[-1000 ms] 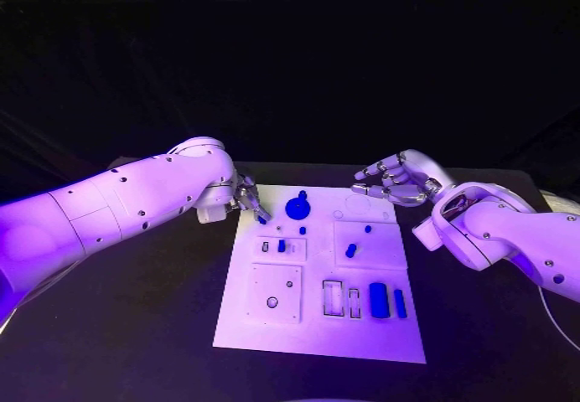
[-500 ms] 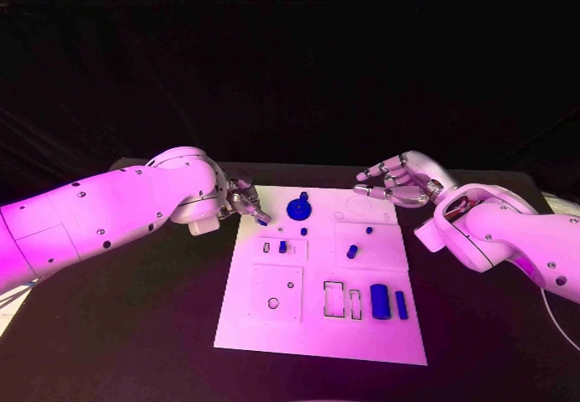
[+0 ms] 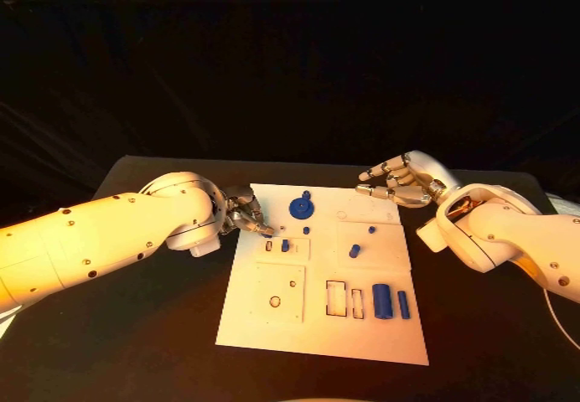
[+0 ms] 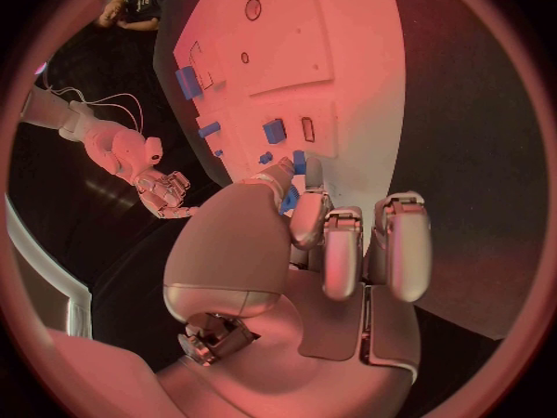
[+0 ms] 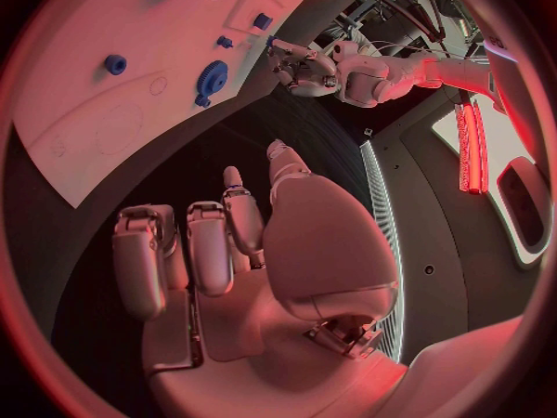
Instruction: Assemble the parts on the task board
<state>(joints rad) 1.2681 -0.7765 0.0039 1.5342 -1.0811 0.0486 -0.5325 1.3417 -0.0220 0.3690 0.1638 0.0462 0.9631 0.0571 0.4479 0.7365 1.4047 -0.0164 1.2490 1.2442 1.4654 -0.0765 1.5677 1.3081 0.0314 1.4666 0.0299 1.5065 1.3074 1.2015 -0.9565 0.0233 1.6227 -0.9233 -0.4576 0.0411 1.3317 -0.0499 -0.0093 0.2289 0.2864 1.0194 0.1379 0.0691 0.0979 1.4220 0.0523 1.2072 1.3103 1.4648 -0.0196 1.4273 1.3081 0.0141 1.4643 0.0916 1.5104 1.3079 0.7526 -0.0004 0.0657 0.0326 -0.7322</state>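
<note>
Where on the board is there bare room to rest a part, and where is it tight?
The task board is bare along its near edge, below the slots and the two long blue pieces. The far right corner also looks free. It is tight at the far left, where the left hand holds a small blue piece beside the gear.

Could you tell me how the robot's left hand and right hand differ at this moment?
The left hand pinches a small blue part at the white board's left edge; the right hand holds nothing, fingers curled. The left sits low by the board; the right hangs off its far right corner. Both are silver.
</note>
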